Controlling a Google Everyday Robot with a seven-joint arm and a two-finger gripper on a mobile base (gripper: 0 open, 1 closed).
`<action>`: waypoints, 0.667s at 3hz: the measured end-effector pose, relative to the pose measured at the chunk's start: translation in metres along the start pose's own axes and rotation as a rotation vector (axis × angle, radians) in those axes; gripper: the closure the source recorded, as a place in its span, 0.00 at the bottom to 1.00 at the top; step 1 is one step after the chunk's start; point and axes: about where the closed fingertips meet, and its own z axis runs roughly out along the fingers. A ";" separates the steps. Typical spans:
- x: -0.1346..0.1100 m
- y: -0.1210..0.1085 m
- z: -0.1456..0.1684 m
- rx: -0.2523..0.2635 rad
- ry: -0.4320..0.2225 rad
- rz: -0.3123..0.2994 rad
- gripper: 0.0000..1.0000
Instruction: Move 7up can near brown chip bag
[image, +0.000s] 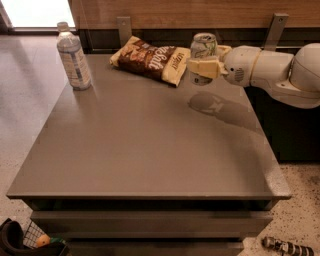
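Note:
The 7up can (202, 46) is held upright in my gripper (205, 64), which is shut on it. The can hangs a little above the grey table (150, 145), near the far right edge; its shadow lies on the tabletop below. The brown chip bag (150, 59) lies flat at the back of the table, just left of the can, its cream end close to the can. My white arm (270, 70) reaches in from the right.
A clear plastic water bottle (73, 56) stands at the table's back left. A wooden wall with metal brackets (274, 26) runs behind the table. The floor lies left and right, with a small object (286, 246) at the lower right.

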 end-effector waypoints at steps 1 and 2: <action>0.000 0.000 0.000 0.000 0.000 0.000 1.00; 0.001 -0.007 0.002 0.016 -0.001 0.005 1.00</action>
